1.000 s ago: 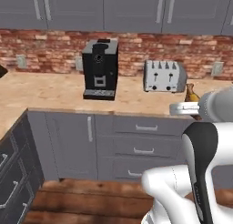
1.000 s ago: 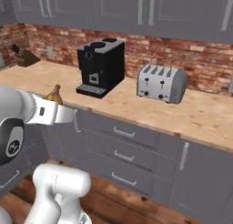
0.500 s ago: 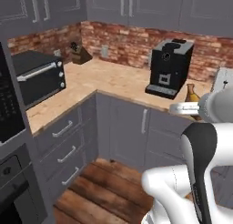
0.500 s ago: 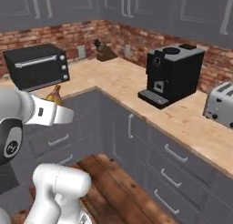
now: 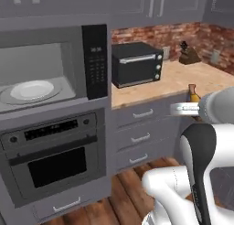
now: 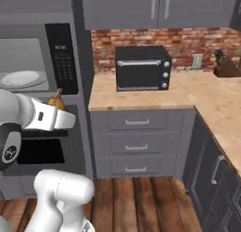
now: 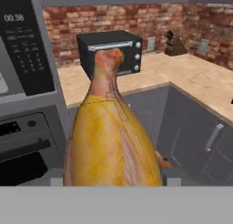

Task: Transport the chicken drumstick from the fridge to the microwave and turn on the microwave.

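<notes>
The chicken drumstick (image 7: 109,132), golden-brown with a reddish tip, stands upright between my fingers close in front of the hand view. My gripper (image 5: 193,104) is shut on it, and the drumstick (image 5: 194,92) pokes up above the hand near the counter corner. From the right base view the gripper (image 6: 57,109) holds the drumstick (image 6: 57,100) just below the microwave's keypad. The microwave (image 5: 94,59) sits built in at the left, its cavity showing a pale round turntable (image 5: 32,89). Its black keypad (image 7: 22,41) lies to the upper left of the hand. The fridge is out of view.
An oven (image 5: 50,160) with a horizontal handle sits under the microwave. A black toaster oven (image 5: 137,64) stands on the wooden counter (image 6: 207,92) beside it. A knife block (image 6: 226,66) is at the brick back wall. Grey drawers (image 6: 136,144) line the base cabinets.
The base has swung left, so the whole scene shifted: coffee machine and toaster slid out, microwave, oven and toaster oven came in. The drumstick stays in the grip.
</notes>
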Robot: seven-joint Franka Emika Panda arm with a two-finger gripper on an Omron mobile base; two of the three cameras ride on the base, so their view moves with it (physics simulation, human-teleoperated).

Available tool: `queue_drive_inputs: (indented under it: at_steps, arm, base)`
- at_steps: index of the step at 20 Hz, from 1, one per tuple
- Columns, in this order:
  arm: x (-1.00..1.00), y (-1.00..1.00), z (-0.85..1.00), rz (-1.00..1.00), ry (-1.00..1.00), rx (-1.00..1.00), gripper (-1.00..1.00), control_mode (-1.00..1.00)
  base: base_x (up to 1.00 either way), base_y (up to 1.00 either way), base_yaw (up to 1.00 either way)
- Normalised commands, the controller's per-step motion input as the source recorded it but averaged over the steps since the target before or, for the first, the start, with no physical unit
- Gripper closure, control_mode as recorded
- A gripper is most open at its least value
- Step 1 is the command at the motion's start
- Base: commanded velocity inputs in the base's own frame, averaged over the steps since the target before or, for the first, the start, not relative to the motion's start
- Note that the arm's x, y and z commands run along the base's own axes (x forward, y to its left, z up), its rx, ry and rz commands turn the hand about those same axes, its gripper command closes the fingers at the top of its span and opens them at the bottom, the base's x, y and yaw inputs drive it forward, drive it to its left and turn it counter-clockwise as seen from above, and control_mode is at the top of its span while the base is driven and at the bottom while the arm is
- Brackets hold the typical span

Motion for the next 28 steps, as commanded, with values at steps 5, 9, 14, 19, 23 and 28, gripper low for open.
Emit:
queue_drive_inputs:
  at_steps: [5,9,14,19,23,28]
  arm:
    - [0.0,0.0,0.0,0.0,0.0,0.0,1.0,1.0]
    - [0.0,0.0,0.0,0.0,0.0,0.0,1.0,1.0]
    - [0.0,0.0,0.0,0.0,0.0,0.0,1.0,1.0]
    - [0.0,0.0,0.0,0.0,0.0,0.0,1.0,1.0]
    - [0.0,0.0,0.0,0.0,0.0,0.0,1.0,1.0]
    - [0.0,0.0,0.0,0.0,0.0,0.0,1.0,1.0]
  base:
    - [0.08,0.0,0.89]
    - [0.27,0.0,0.57]
    - [0.0,0.0,0.12]
    - [0.25,0.05,0.0]
    - [0.31,0.28,-0.04]
    - [0.3,0.45,-0.01]
